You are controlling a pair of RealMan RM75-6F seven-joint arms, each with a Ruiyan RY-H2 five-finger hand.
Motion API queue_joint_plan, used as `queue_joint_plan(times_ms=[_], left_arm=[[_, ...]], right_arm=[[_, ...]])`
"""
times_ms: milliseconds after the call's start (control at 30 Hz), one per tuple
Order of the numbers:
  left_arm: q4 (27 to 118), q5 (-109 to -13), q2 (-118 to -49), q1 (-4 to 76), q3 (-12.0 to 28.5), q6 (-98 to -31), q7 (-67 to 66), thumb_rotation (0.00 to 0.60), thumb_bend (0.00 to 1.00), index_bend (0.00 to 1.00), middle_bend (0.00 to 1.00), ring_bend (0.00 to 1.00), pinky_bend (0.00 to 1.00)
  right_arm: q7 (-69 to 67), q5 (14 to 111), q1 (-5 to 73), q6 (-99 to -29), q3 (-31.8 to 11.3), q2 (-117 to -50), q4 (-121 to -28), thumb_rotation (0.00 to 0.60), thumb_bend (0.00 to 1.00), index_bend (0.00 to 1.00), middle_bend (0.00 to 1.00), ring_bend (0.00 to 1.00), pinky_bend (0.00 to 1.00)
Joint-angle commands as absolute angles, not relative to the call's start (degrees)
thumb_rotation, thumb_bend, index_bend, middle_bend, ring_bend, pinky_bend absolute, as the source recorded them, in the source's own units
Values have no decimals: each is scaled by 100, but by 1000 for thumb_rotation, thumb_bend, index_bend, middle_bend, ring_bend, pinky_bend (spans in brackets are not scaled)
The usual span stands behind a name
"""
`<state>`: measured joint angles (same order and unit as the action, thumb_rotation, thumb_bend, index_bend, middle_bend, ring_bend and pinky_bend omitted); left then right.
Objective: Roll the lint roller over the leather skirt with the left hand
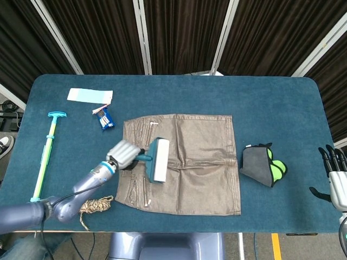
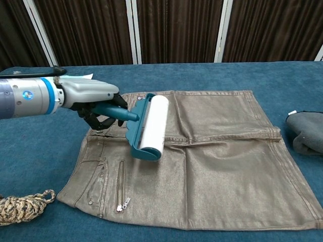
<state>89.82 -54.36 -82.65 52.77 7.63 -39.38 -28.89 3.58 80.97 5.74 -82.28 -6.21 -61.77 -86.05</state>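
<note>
The brown leather skirt (image 1: 190, 162) (image 2: 217, 156) lies flat in the middle of the blue table. My left hand (image 1: 123, 154) (image 2: 96, 103) grips the teal handle of the lint roller (image 1: 159, 160) (image 2: 151, 126). The roller's white drum hovers just over the skirt's left part, near the waistband zippers. My right hand (image 1: 337, 176) hovers at the far right edge of the head view with fingers spread, holding nothing, far from the skirt.
A grey and green cloth (image 1: 264, 165) (image 2: 305, 132) sits right of the skirt. A coiled rope (image 1: 92, 206) (image 2: 22, 206) lies at the front left. A teal stick (image 1: 46, 154), a small blue packet (image 1: 104, 117) and a white paper (image 1: 89, 95) lie at the left.
</note>
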Motion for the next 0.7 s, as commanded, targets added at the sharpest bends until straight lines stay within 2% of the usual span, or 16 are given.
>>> queue_joint_plan(times_ms=[33,333,533,700], left_arm=[[8957,-4757,-8688,5820,600,-3983,-3675,600,1000,1000,989,818,892],[8981,-3282,-9112,6645,256,-4242,-4725,600,1000,1000,989,818,892],[9180,-2387,-8967,7059,-21,-4539,-5235,600,1000,1000,989,818,892],[9400,-2029,-8745,7213,-244,-4687,-5404,600,1000,1000,988,818,892]], right_arm=[[321,8057,578,-8200,-634,-6170,-8583,600,0,0,0,0,0],[211,7971,566,-8172,-663,-6152,-8504,600,0,0,0,0,0],[191,7943,553,-8168,-663,-6157,-8464,600,0,0,0,0,0],[221,7939,557,-8164,-662,-6168,-8466,600,0,0,0,0,0]])
